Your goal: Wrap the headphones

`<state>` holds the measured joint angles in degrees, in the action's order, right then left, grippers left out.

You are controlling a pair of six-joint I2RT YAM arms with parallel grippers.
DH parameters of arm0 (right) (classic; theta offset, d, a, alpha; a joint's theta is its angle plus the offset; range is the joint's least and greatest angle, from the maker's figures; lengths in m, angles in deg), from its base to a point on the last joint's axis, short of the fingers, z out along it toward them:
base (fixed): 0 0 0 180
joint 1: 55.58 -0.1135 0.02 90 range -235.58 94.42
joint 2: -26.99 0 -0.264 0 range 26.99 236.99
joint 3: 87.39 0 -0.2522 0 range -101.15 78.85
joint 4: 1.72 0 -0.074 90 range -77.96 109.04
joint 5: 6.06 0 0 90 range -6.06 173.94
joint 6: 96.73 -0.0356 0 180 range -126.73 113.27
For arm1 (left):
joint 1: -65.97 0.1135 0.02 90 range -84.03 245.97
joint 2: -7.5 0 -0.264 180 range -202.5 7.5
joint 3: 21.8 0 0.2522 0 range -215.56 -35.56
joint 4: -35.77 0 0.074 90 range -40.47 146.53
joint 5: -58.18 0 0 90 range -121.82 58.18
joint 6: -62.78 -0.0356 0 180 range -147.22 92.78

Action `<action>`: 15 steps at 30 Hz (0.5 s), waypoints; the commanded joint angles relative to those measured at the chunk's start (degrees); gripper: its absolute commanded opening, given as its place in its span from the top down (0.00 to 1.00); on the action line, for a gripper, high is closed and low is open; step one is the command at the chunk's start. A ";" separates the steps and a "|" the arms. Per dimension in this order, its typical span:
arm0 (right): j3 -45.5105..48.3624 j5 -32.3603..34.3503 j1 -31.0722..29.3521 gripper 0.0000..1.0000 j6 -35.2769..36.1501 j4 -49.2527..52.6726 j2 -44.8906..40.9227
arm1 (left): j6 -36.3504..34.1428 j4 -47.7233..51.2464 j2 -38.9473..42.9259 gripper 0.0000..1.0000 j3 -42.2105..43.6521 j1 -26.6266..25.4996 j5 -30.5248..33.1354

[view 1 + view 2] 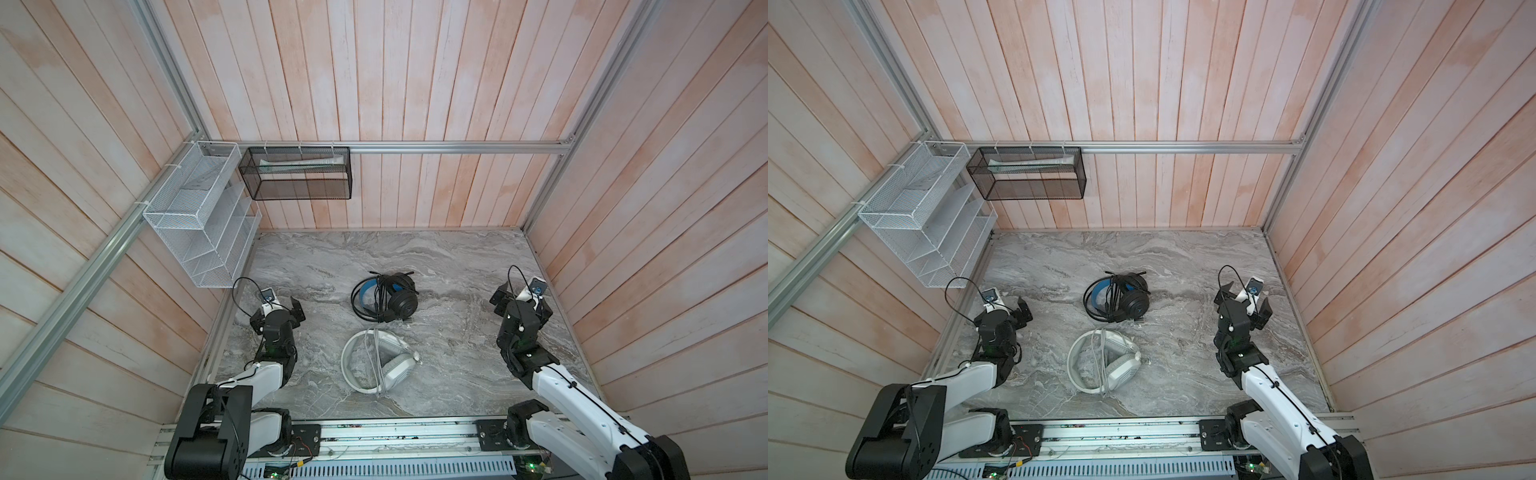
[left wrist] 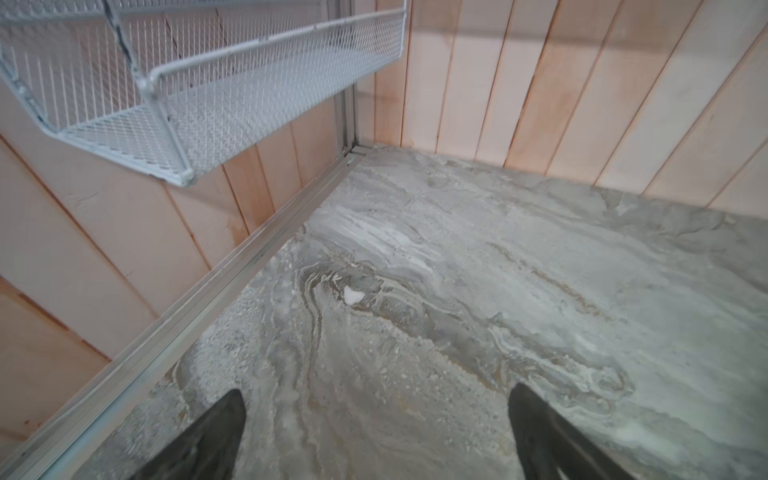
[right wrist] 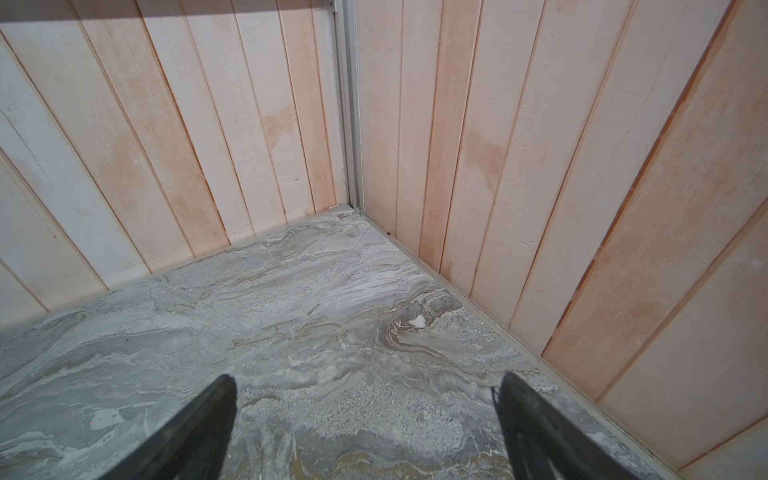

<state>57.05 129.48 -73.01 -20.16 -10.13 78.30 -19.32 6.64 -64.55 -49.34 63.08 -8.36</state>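
Note:
The headphones lie mid-table in both top views. The black pair [image 1: 388, 297] [image 1: 1121, 299], with a blue inner headband, sits farther back with its black cable looped over and around it. The white-grey pair [image 1: 378, 361] [image 1: 1104, 361] lies nearer the front with a grey cable [image 1: 376, 353] draped across it. My left gripper [image 1: 275, 314] [image 1: 1000, 314] [image 2: 375, 390] hangs open over bare marble near the left wall, well left of both. My right gripper [image 1: 523, 301] [image 1: 1245, 302] [image 3: 366, 375] is open near the right wall. Neither wrist view shows the headphones.
A white wire rack [image 1: 199, 216] [image 2: 208, 91] hangs on the left wall above the left gripper. A black mesh basket [image 1: 299, 172] hangs on the back wall. Wooden walls enclose the marble table [image 1: 436, 257] on three sides. An aluminium rail [image 1: 395, 432] runs along the front.

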 commanded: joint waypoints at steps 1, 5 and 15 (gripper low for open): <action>1.37 -1.85 0.96 0.01 0.77 -3.20 -0.20 | -0.83 -13.46 -2.97 0.01 1.00 0.21 -4.00; 2.06 -3.93 2.21 0.01 0.80 -4.14 0.57 | -2.93 -18.01 -6.00 0.01 1.00 0.60 -5.64; 3.99 -12.88 8.97 0.01 5.27 -18.04 10.45 | -5.00 -13.18 -14.59 0.01 -6.39 0.60 -8.00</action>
<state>60.32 120.71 -65.53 -18.13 -21.98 85.32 -23.13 -8.22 -79.02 -54.26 63.45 -14.89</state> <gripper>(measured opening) 0.989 0.990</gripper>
